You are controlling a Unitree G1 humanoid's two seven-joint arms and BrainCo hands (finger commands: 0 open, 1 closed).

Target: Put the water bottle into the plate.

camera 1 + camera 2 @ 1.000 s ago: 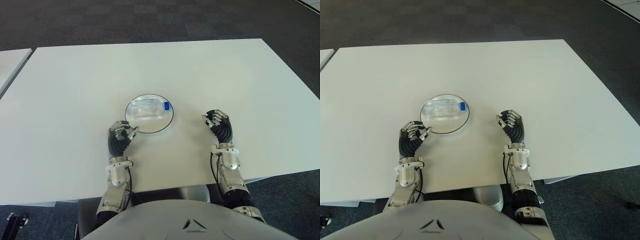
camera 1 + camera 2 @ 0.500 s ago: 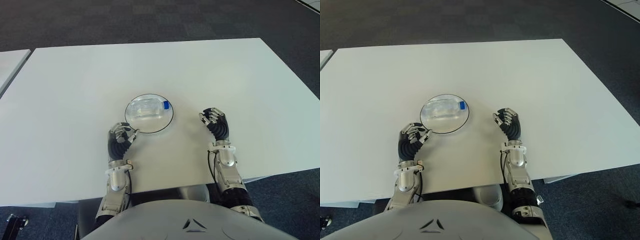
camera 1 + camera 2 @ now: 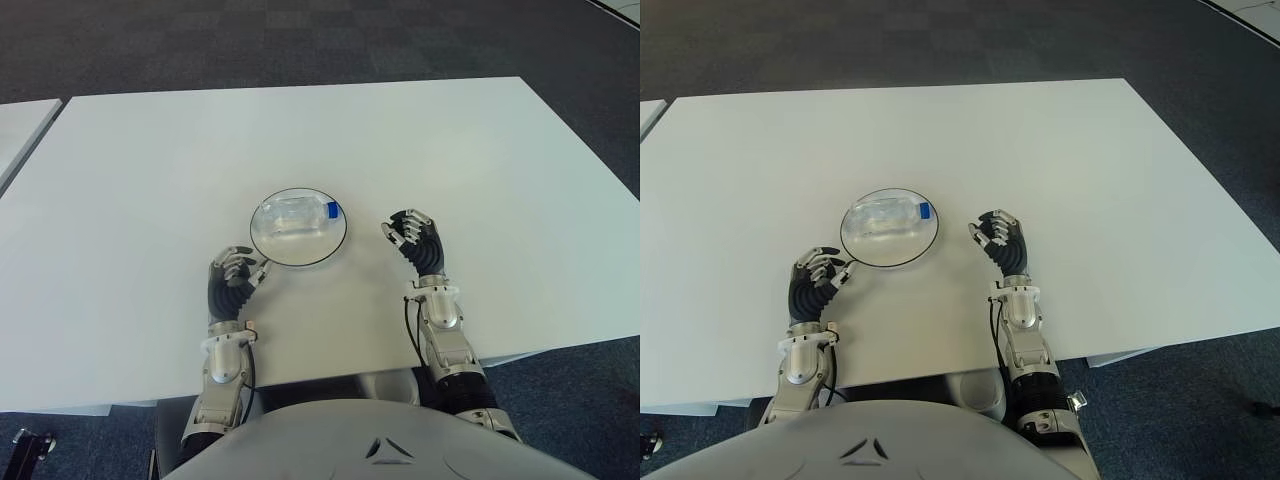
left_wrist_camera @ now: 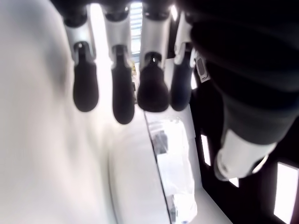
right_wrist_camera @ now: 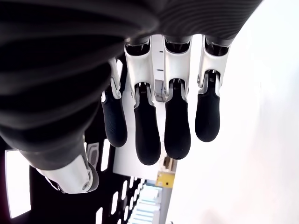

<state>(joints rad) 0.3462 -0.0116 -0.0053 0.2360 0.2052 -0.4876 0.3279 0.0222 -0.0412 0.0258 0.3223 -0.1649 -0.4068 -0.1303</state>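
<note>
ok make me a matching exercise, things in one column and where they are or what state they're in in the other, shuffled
Things:
1. water bottle
2. plate
3. left hand
4. right hand

Places or states:
A. empty, to the right of the plate
B. lying on its side in the plate
C. on the white table, between the two hands
D. empty, just by the plate's near left rim

Pairs: 1-B, 2-C, 3-D, 4-A
</note>
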